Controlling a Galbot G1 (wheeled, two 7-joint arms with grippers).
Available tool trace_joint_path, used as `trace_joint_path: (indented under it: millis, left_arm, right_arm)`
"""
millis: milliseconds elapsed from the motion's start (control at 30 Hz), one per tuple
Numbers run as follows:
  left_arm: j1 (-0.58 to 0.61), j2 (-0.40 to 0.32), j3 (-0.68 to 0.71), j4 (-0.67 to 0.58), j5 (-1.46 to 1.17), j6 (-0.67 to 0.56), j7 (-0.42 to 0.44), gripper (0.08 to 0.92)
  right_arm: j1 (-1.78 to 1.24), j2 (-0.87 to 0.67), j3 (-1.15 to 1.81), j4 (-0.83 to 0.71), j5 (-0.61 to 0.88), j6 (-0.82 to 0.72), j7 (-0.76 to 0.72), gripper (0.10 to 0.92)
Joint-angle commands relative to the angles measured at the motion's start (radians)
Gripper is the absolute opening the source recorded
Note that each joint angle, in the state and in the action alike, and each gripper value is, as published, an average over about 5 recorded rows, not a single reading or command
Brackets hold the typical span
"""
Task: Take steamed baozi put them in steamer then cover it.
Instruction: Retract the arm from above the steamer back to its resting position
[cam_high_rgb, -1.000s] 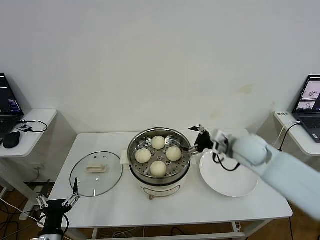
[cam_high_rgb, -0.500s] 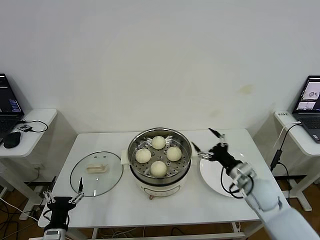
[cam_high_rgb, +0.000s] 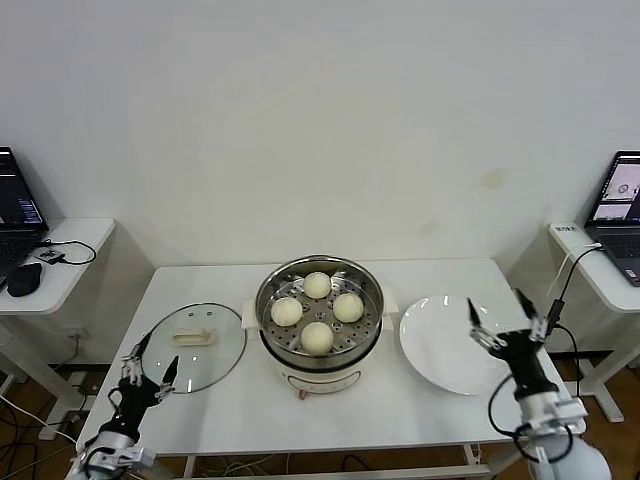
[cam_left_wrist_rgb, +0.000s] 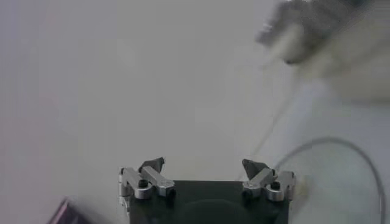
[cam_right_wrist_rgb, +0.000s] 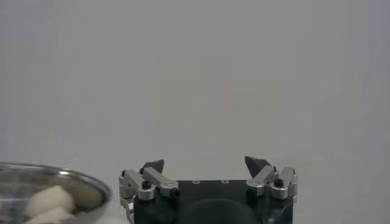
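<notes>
Several cream-white baozi (cam_high_rgb: 317, 337) lie on the perforated tray inside the shiny steamer (cam_high_rgb: 267, 292), which stands on its white base mid-table. Part of the pot and two baozi (cam_right_wrist_rgb: 47, 201) show in the right wrist view. The glass cover (cam_high_rgb: 211, 365) with its cream handle (cam_high_rgb: 195, 336) lies flat on the table left of the steamer. My left gripper (cam_high_rgb: 148, 365) is open and empty at the table's front left, by the cover's near edge. My right gripper (cam_high_rgb: 506, 320) is open and empty over the right rim of the white plate, away from the steamer.
An empty white plate (cam_high_rgb: 443, 345) lies right of the steamer. Side desks with laptops stand at far left (cam_high_rgb: 18, 205) and far right (cam_high_rgb: 618, 200). The white table (cam_high_rgb: 400, 415) has bare surface along its front edge.
My right gripper has drawn back from the steamer's right rim, across the plate toward the front right. My left gripper has moved lower and over to the cover's near side.
</notes>
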Motion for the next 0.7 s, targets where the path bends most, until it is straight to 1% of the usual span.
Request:
trace_joint_path:
  millis: [33, 267, 500, 700]
  left_arm:
    - [-0.219, 0.068, 0.091, 0.196, 0.316, 0.010, 0.024, 0.823]
    - [-0.318, 0.082, 0.147, 0.287, 0.309, 0.021, 0.030, 0.823]
    - [-0.370, 0.083, 0.188, 0.378, 0.309, 0.021, 0.032, 0.823]
    - [-0.396, 0.082, 0.207, 0.416, 0.307, 0.020, 0.030, 0.823]
  right_arm:
    - [-0.160, 0.123, 0.214, 0.033, 0.000, 0.059, 0.011, 0.823]
    - [-0.172, 0.138, 0.235, 0.036, 0.003, 0.059, 0.013, 0.823]
    - [-0.180, 0.150, 0.246, 0.039, 0.002, 0.057, 0.012, 0.823]
    - [-0.180, 0.152, 0.259, 0.031, 0.007, 0.058, 0.012, 0.823]
